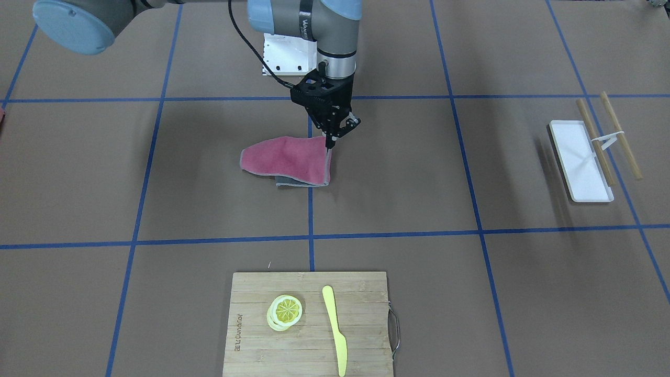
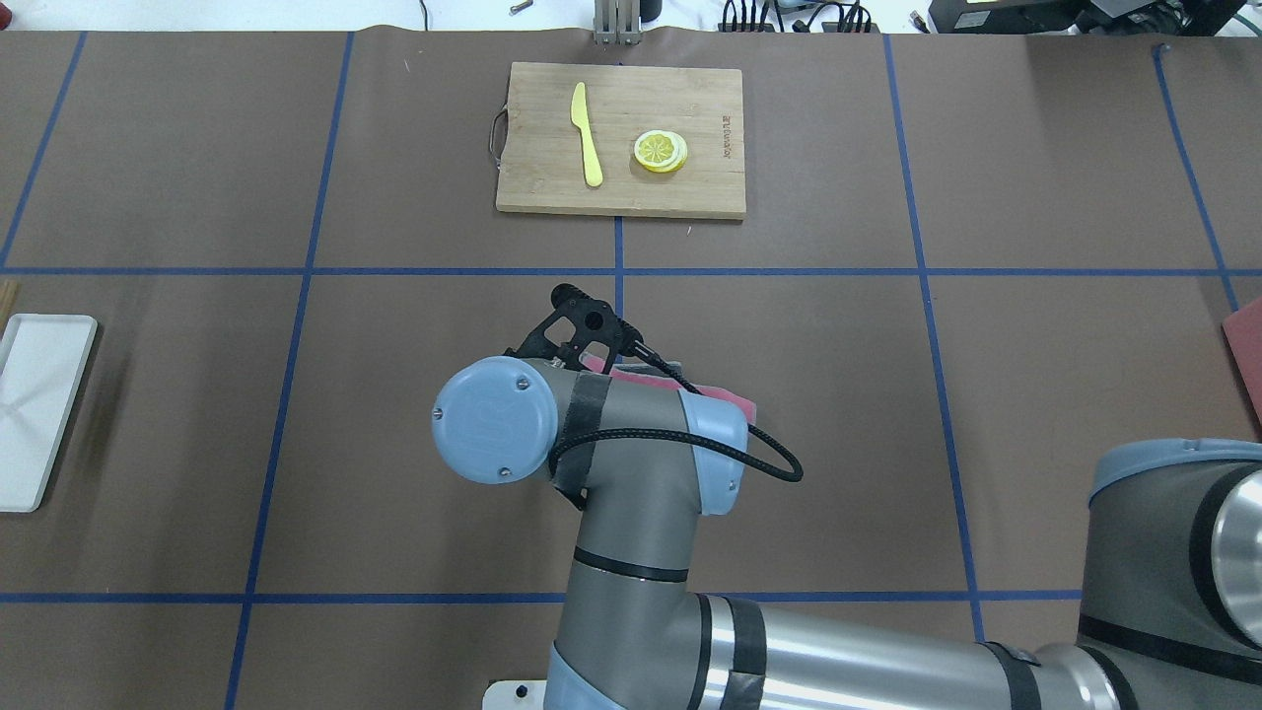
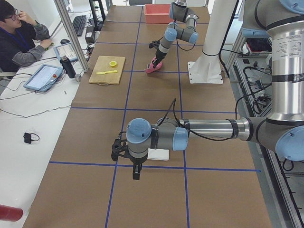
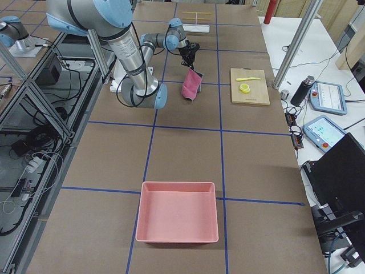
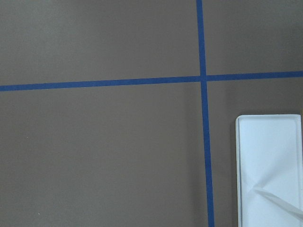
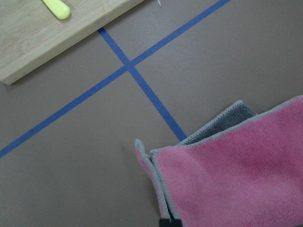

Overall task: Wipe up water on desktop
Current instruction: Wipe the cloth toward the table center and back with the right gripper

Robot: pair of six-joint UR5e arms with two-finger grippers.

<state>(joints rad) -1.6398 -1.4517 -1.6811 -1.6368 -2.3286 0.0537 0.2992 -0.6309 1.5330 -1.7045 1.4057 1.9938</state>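
The brown desktop (image 1: 419,183) is crossed by blue tape lines. No water shows on it in any view. A pink cloth with a grey underside (image 1: 288,159) lies folded near the middle, one corner lifted. My right gripper (image 1: 328,148) points down at a tilt and is shut on that corner. The right wrist view has the cloth (image 6: 236,179) filling its lower right. From the side the cloth (image 4: 191,84) partly hangs from the gripper. My left gripper (image 3: 136,175) hovers over the desktop near the white tray (image 3: 158,154); I cannot tell whether it is open or shut.
A wooden cutting board (image 1: 366,335) holds lemon slices (image 1: 285,311) and a yellow knife (image 1: 335,330). The white tray (image 1: 581,159) has two joined wooden bars beside it. A pink bin (image 4: 178,211) sits at the right end. A person (image 3: 19,38) sits at the side table.
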